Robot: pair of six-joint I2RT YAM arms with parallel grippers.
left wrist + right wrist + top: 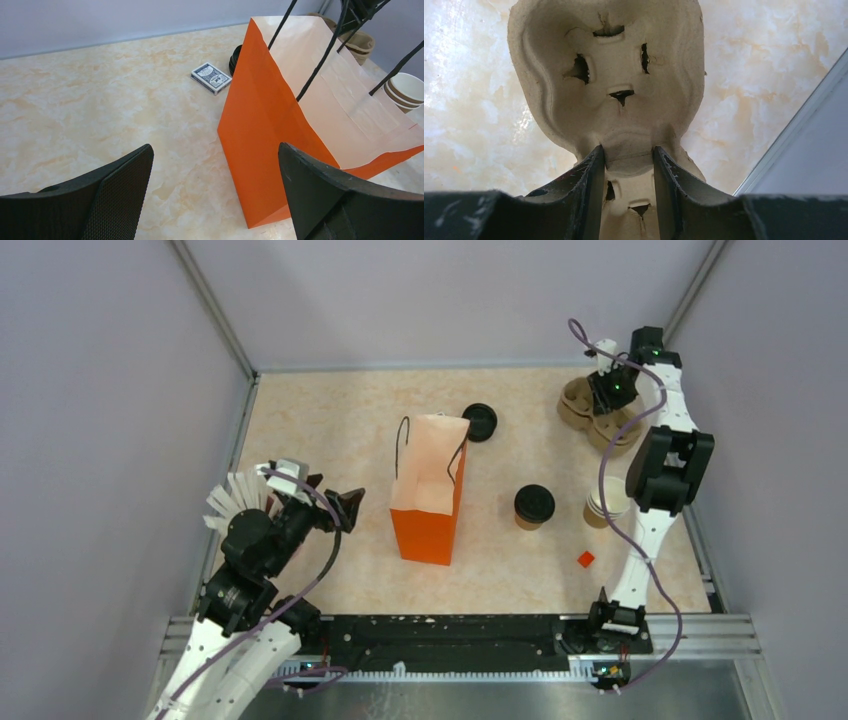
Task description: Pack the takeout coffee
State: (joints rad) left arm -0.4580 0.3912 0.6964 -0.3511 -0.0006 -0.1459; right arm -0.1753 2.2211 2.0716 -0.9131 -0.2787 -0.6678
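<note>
A: R gripper (628,152): fingers pinched on centre rib of pulp carrier (614,65), far right-rear of orange bag (428,510). L gripper (215,147) spread wide, empty, just left of bag.
B: Coffee?
A: Takeout coffee (534,506) stood lidded, upright, right of bag, nothing touching it.
B: Risks?
A: Thin rib could crumple or slip. Carrier swung bagward might clip coffee or cup stack (603,502).
B: Writing?
A: None legible. Card box (211,77) at bag's far side, print too small.
</note>
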